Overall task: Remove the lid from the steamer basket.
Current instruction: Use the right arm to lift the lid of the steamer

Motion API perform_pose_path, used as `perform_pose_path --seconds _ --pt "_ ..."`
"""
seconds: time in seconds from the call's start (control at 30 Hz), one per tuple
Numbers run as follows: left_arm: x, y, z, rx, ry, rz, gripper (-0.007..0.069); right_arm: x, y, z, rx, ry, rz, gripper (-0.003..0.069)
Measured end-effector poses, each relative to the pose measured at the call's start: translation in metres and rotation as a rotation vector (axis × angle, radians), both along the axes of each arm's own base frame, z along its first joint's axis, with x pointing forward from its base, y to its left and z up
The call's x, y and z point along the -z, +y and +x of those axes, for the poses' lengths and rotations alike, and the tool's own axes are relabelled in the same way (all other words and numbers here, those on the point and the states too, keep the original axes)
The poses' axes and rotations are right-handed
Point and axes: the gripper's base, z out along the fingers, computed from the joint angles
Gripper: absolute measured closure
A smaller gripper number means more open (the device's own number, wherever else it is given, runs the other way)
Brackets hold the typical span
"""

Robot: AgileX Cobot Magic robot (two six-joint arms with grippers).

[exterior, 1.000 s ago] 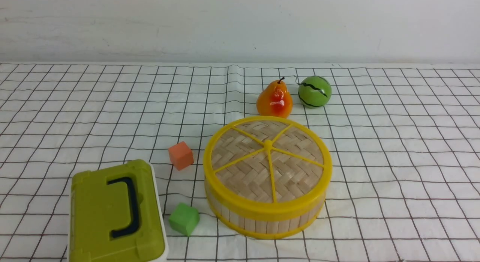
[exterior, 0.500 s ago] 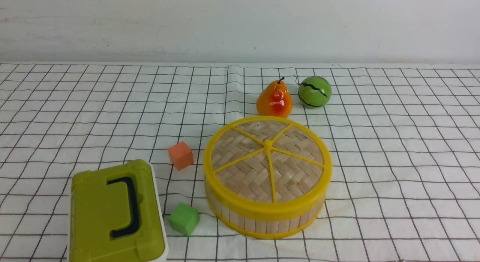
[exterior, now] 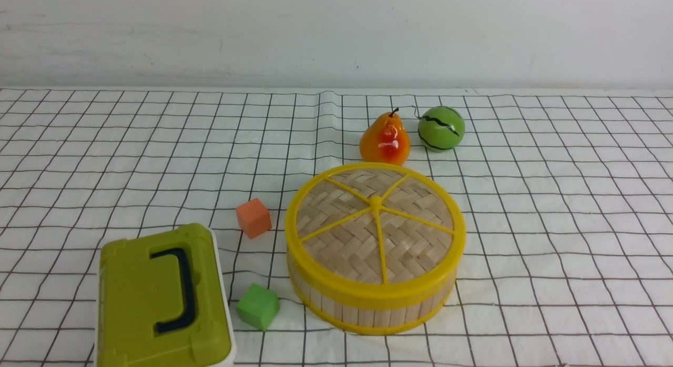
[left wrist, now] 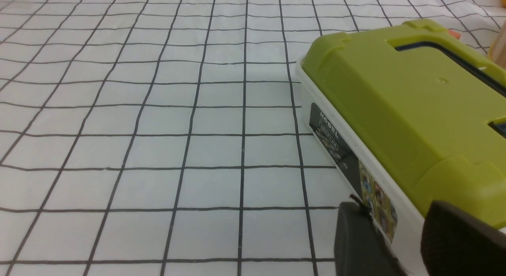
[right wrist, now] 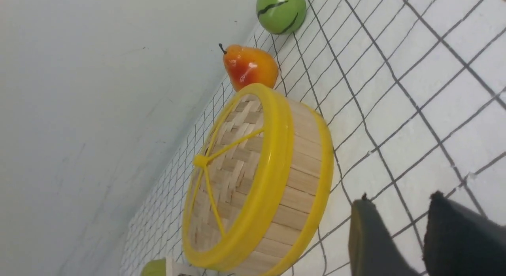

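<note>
While its jaws gape, the right gripper [right wrist: 409,244] hangs well to the right of the lid [right wrist: 233,165].

This looks to me like a robotics lab set-up, not a kitchen. My bench [exterior: 105,162] wears a creased white cloth [exterior: 552,209] ruled in a black grid and stops at a bare pale wall [exterior: 336,36]. Round the steamer basket [exterior: 368,306] stand playthings rather than food: a glossy toy pear [exterior: 385,138] and a toy watermelon [exterior: 441,128] just beyond it, an orange cube [exterior: 253,217] and a green cube [exterior: 257,306] to its left, an olive-green box [exterior: 157,298] farther left still.
</note>
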Motion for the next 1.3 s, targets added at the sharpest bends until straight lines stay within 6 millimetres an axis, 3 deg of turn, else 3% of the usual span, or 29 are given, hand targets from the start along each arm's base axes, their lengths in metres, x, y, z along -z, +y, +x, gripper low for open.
perform_pose_path --seconds 0.13,0.23,0.33,0.4,0.47,0.5,0.53,0.63,0.73,0.77,0.8,0.83,0.97,1.17,1.3 --pt "0.0 0.0 0.0 0.0 0.0 0.0 0.0385 -0.003 0.0 0.0 -0.021 -0.035 -0.12 0.0441" --pt "0.0 0.0 0.0 0.0 0.0 0.0 0.0385 -0.022 0.001 -0.003 -0.058 -0.103 -0.251 0.0448" --pt "0.0 0.0 0.0 0.0 0.0 0.0 0.0385 -0.058 0.004 -0.004 -0.122 -0.152 -0.453 0.0514" --pt "0.0 0.0 0.0 0.0 0.0 0.0 0.0385 -0.092 0.005 0.002 -0.209 -0.12 -0.643 0.0612" --pt "0.0 0.0 0.0 0.0 0.0 0.0 0.0385 -0.121 0.005 0.012 -0.302 -0.057 -0.787 0.0669" --pt "0.0 0.0 0.0 0.0 0.0 0.0 0.0385 -0.119 0.005 0.017 -0.325 -0.024 -0.786 0.0671" --pt "0.0 0.0 0.0 0.0 0.0 0.0 0.0385 -0.14 0.005 0.026 -0.403 0.026 -0.881 0.068" --pt "0.0 0.0 0.0 0.0 0.0 0.0 0.0385 -0.174 0.005 0.052 -0.558 0.126 -0.974 0.068" --pt "0.0 0.0 0.0 0.0 0.0 0.0 0.0385 -0.192 0.014 0.08 -0.72 0.18 -1.011 0.0679" --pt "0.0 0.0 0.0 0.0 0.0 0.0 0.0385 -0.192 0.014 0.08 -0.72 0.18 -1.011 0.0679" --pt "0.0 0.0 0.0 0.0 0.0 0.0 0.0385 -0.196 0.024 0.098 -0.822 0.211 -1.048 0.0676" --pt "0.0 0.0 0.0 0.0 0.0 0.0 0.0385 -0.197 0.024 0.097 -0.819 0.21 -1.055 0.0675" --pt "0.0 0.0 0.0 0.0 0.0 0.0 0.0385 -0.2 0.05 0.13 -0.996 0.28 -1.159 0.067" --pt "0.0 0.0 0.0 0.0 0.0 0.0 0.0385 -0.204 0.087 0.172 -1.067 0.31 -1.205 0.0665" --pt "0.0 0.0 0.0 0.0 0.0 0.0 0.0385 -0.195 0.118 0.215 -1.108 0.336 -1.195 0.0653"
